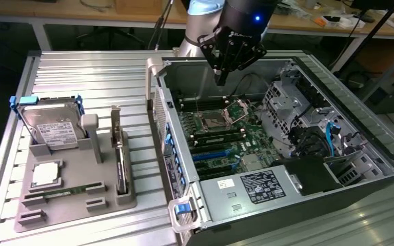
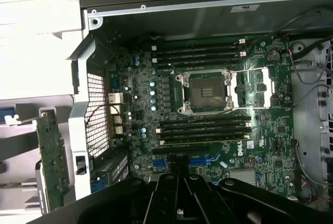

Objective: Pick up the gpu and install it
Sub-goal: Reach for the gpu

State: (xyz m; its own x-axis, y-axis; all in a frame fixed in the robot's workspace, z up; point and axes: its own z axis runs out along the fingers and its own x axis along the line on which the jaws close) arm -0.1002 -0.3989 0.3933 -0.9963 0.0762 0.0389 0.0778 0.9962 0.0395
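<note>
The gripper (image 1: 221,79) is hanging over the open computer case (image 1: 282,69), its fingers pressed together with nothing between them, and it is pointing down toward the upper part of the motherboard (image 1: 217,136), near the bare processor socket (image 1: 214,122). In the wrist view the gripper (image 2: 179,182) is looking straight down on that board, where the socket (image 2: 205,91) is sitting between two banks of black memory slots (image 2: 200,55). The gpu (image 1: 120,161) is standing on edge in a slot of the grey holder tray (image 1: 80,205), outside the case toward the exterior view's left and well apart from the gripper. In the wrist view the gpu (image 2: 51,161) is showing just outside the case's perforated wall. On the same tray a hard drive with blue handles (image 1: 50,125) is standing upright, a processor chip (image 1: 46,174) is lying flat, and a green memory stick (image 1: 63,192) is lying in its groove
</note>
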